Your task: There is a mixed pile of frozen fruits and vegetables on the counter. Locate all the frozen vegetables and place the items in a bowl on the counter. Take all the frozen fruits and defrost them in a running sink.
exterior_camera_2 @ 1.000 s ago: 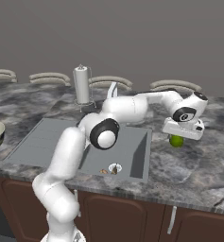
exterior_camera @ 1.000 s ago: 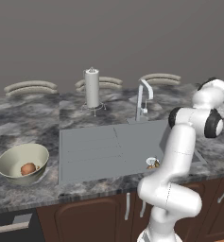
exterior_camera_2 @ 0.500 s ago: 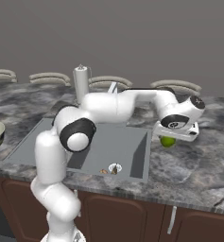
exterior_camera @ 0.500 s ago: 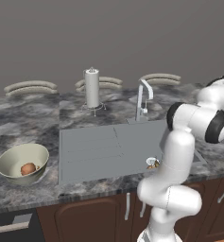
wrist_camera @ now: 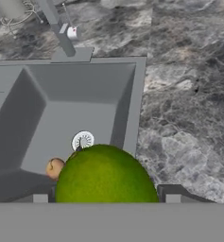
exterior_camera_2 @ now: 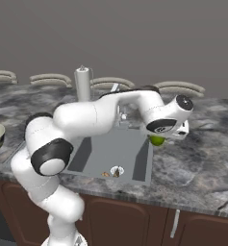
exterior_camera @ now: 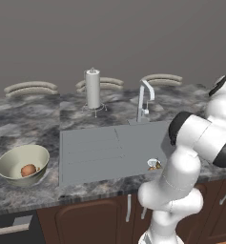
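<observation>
My gripper [exterior_camera_2: 158, 139] is shut on the lime-green ball [exterior_camera_2: 157, 141], a frozen fruit, above the counter [exterior_camera_2: 192, 158] by the sink's right rim. Through the hand view the ball [wrist_camera: 106, 175] bulges between the fingertips [wrist_camera: 174, 193]. Below lies the grey sink [wrist_camera: 61, 108], with a small orange-brown frozen fruit [wrist_camera: 55, 168] beside the round drain [wrist_camera: 83, 141]. That fruit [exterior_camera: 156, 166] also shows in the left base view. The cream-green bowl [exterior_camera: 9, 162] stands on the counter at the far left and holds a reddish-brown oval lump [exterior_camera: 28, 169].
A curved chrome tap [exterior_camera: 144, 97] rises behind the sink [exterior_camera: 100, 147]. A paper-towel holder [exterior_camera: 93, 89] stands at the back of the counter, with curved chair backs beyond it. The counter's front edge runs over brown cabinets [exterior_camera_2: 134, 211].
The arm has swung left, carrying the lime-green ball from over the right-hand counter to the sink's right rim. The grip stays the same.
</observation>
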